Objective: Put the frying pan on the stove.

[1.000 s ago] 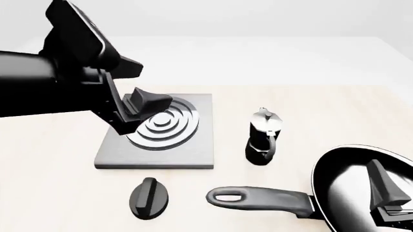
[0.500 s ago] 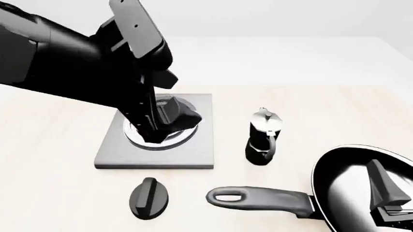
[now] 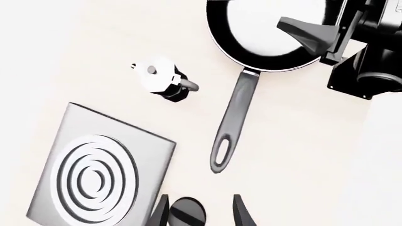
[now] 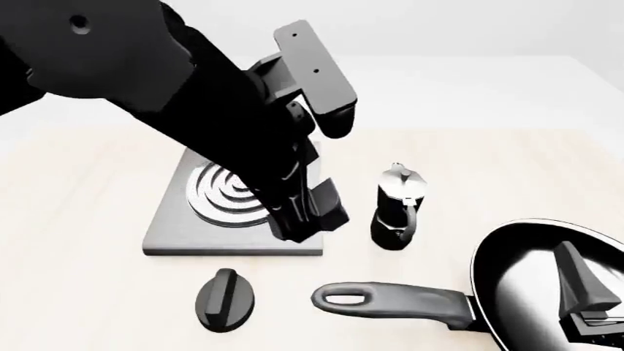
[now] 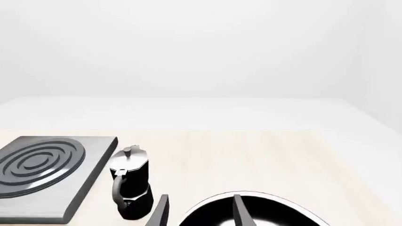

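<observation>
A: Front view first. What has changed against the stove (image 4: pixel 234 234)?

B: The left arm has swung across it. A second ago the left gripper (image 4: pixel 310 212) hung over the ring burner; now it sits over the stove's near right corner, on the side facing the moka pot (image 4: pixel 396 208). From here I cannot tell how its jaws stand.

A: And the frying pan (image 4: pixel 531 281)?

B: Unmoved, on the table well to the right of the stove and nearer the camera, its handle pointing back toward the knob (image 4: pixel 225 298). The right gripper (image 4: pixel 585 292) hangs over the pan's bowl (same place as before), holding nothing.

A: Left wrist view?

B: The left gripper's fingertips (image 3: pixel 242 214) are spread, with the knob showing between them, far below. The pan's handle lies between the stove and the far arm, its loop end toward the stove. Nothing is pinched.

A: Right wrist view?

B: Two fingertips (image 5: pixel 242 212) stand apart over the pan's black rim, with the moka pot just beside the stove's edge.

A: So what does that mean?

B: I judge the left arm is heading for the handle; the pan is not yet grasped, so the placing is all ahead.
</observation>
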You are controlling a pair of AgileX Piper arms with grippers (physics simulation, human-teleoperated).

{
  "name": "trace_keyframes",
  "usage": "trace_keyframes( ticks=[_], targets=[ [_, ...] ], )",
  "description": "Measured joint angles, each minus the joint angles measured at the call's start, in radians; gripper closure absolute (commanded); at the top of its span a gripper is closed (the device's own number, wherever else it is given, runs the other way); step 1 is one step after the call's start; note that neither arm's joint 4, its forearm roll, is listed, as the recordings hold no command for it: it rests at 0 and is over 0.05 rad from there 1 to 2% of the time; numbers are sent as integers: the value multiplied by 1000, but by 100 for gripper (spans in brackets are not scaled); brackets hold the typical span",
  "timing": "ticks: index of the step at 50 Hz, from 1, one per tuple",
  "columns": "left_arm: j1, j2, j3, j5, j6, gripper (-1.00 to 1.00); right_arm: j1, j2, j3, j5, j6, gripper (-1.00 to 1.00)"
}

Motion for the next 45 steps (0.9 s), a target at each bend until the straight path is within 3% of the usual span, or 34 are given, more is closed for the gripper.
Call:
trace_keyframes(
  ticks=[17,45],
  targets=[
    [-12,128,-103,73,33,-100,0,0,0,0,0,-100],
    [-38,259,-140,59,59,-100,0,0,0,0,0,-100]
  ],
)
